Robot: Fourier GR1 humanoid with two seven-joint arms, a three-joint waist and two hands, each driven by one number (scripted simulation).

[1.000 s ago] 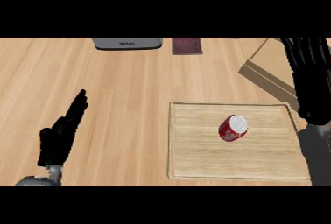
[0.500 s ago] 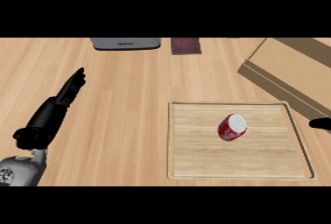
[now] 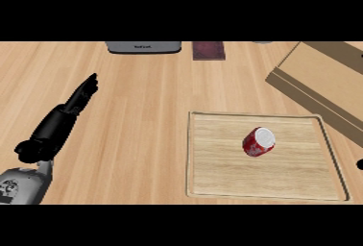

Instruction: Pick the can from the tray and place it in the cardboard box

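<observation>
Gone from the frame since a moment ago, the right robot hand leaves only a small dark speck at the right edge, too little to tell what it is, while the left robot hand [image 3: 62,122] has swung a little further up and in over the wooden surface [image 3: 142,86]. That left hand lies at about nine o'clock in the head view, its fingers straight and pressed together, pointing toward one o'clock, holding nothing; its grey forearm [image 3: 22,185] enters at the lower left corner.

Well apart from it, at about four o'clock, sits the shallow wooden tray [image 3: 212,187], its raised rim framing a pale plank base. The red can [image 3: 258,142] stands upright near the tray's middle, slightly toward the upper right, its light round end facing up. Nothing touches the can.

Beyond the tray's upper right corner, at about two o'clock, the cardboard box [image 3: 322,79] stands at an angle, running off the right edge; it is near the tray, though whether the two touch cannot be told.

Along the far edge at twelve o'clock rest a grey appliance [image 3: 143,46] and, just beside it to the right, a dark reddish flat object [image 3: 208,50].
</observation>
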